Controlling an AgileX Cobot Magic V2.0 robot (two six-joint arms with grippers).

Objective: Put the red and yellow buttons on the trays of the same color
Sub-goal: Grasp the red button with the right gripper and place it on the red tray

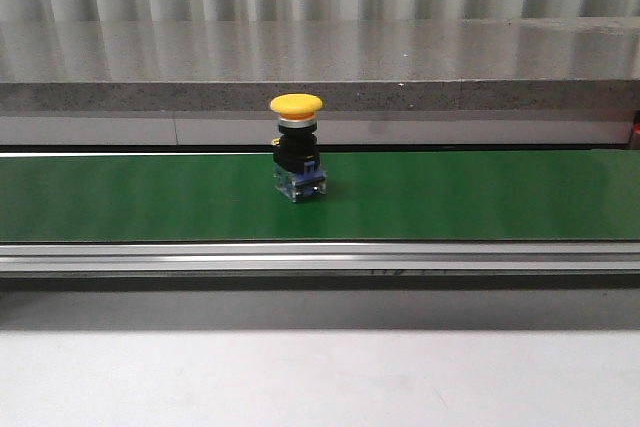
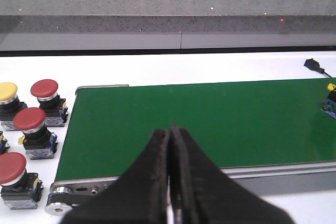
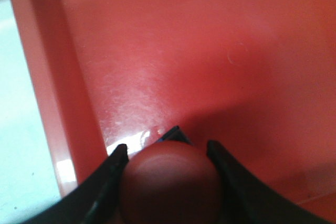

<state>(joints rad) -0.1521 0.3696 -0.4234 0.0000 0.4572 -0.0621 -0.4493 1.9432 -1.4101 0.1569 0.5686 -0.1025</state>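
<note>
A yellow button (image 1: 296, 147) stands upright on the green conveyor belt (image 1: 480, 197), near its middle. Neither gripper shows in the front view. My right gripper (image 3: 168, 153) is shut on a red button (image 3: 170, 182), its fingers on either side of the cap, low inside the red tray (image 3: 220, 45) close to the tray's side wall (image 3: 47, 77). My left gripper (image 2: 169, 129) is shut with nothing in it, above the near edge of the belt (image 2: 210, 119) by its roller end. The yellow tray is out of view.
On the white table beside the belt's end stand three red buttons (image 2: 44, 88) (image 2: 29, 119) (image 2: 11, 165) and one yellow button (image 2: 7, 91). A small black sensor (image 2: 313, 64) lies beyond the belt. A grey ledge (image 1: 320, 57) runs behind the conveyor.
</note>
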